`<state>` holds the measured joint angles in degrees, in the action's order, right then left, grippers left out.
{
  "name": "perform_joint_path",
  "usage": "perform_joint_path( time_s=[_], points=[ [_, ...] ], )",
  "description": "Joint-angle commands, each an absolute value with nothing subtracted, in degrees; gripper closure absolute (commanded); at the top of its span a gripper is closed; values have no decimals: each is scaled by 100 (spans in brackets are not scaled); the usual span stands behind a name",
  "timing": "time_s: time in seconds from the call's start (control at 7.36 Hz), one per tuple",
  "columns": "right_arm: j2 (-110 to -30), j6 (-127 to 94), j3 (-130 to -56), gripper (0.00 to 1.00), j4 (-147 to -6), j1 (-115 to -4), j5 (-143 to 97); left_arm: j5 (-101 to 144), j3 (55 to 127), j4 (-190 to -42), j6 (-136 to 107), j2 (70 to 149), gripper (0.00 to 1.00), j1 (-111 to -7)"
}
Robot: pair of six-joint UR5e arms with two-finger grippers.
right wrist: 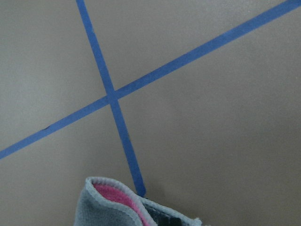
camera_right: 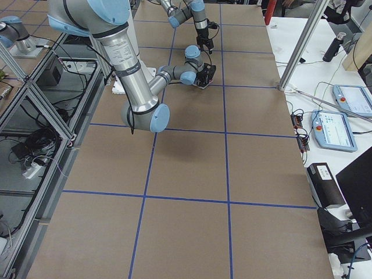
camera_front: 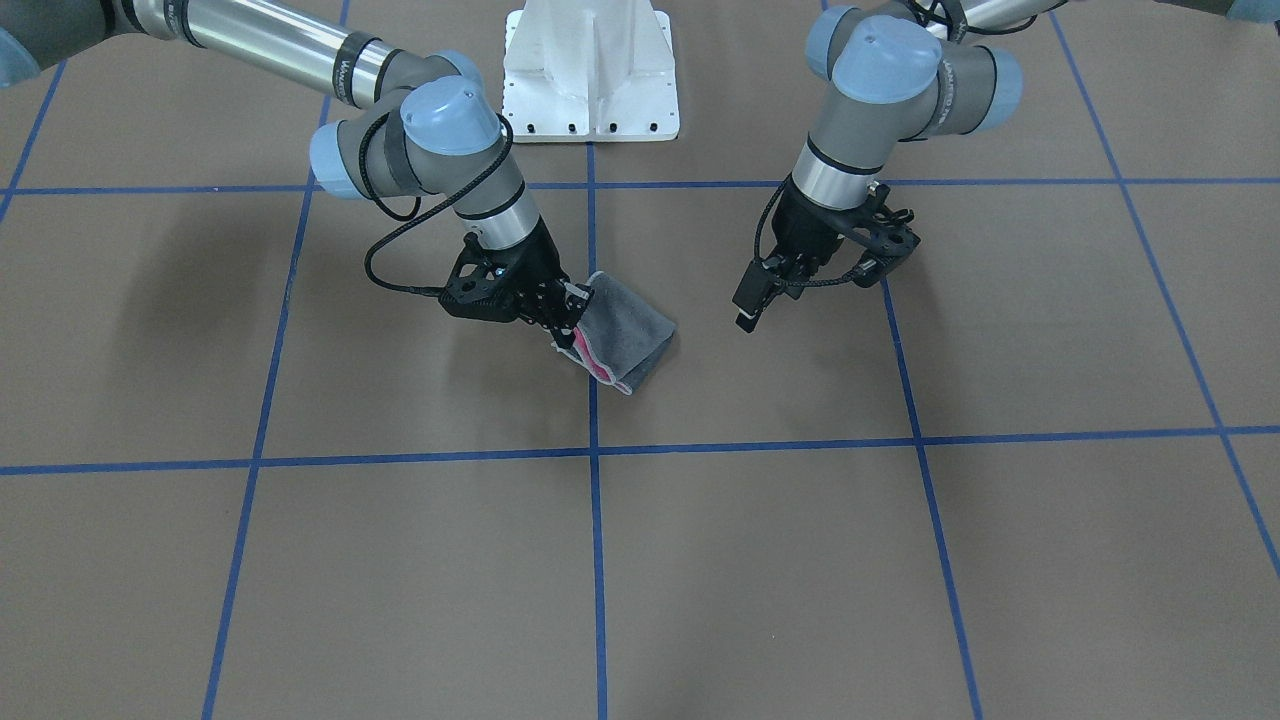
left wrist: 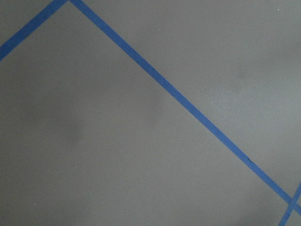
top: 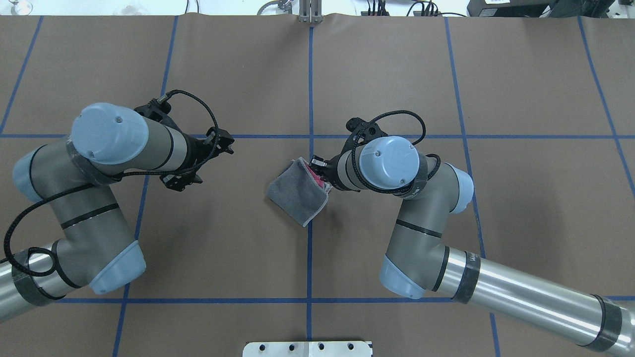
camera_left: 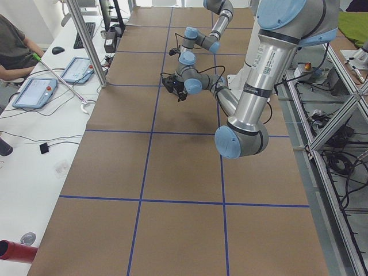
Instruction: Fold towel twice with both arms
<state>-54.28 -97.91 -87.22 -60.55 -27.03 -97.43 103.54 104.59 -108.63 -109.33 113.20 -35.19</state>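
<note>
The towel [camera_front: 628,335] lies folded near the table's middle, dark grey face out, with pink showing at its open edge. It also shows in the overhead view [top: 293,191] and at the bottom of the right wrist view [right wrist: 110,202]. My right gripper [camera_front: 568,320] is shut on the towel's open edge and holds that edge slightly raised; in the overhead view the right gripper [top: 318,171] is mostly hidden under the wrist. My left gripper [camera_front: 747,315] hangs apart from the towel, empty, its fingers wide open; it also shows in the overhead view [top: 223,144].
The brown table cover carries a grid of blue tape lines [camera_front: 594,450]. The white pedestal base [camera_front: 590,70] stands at the robot's side. Operators' tablets [camera_left: 34,92] lie on a side desk beyond the table edge.
</note>
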Motion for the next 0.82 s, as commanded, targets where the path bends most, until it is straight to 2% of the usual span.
perform_joint_path(
  time_s=[0.0, 0.14, 0.27, 0.41, 0.54, 0.68],
  points=[
    [-5423, -9782, -8710, 100, -6056, -2698, -9738, 10354, 10459, -10863, -10934, 11320, 0, -3516],
    [-5432, -9774, -8719, 94, -6038, -2724, -9738, 10354, 10459, -10863, -10934, 11320, 0, -3516],
    [-5432, -9773, -8710, 72, -6038, -2768, -9738, 10354, 10459, -10863, -10934, 11320, 0, -3516],
    [-5440, -9765, -8693, 46, -6047, -2769, -9738, 10354, 10459, -10863, -10934, 11320, 0, -3516],
    [-5440, -9756, -8701, 30, -6038, -2777, -9747, 10354, 10459, -10863, -10934, 11320, 0, -3516],
    [-5440, -9756, -8701, 22, -6047, -2777, -9764, 10354, 10459, -10863, -10934, 11320, 0, -3516]
  ],
)
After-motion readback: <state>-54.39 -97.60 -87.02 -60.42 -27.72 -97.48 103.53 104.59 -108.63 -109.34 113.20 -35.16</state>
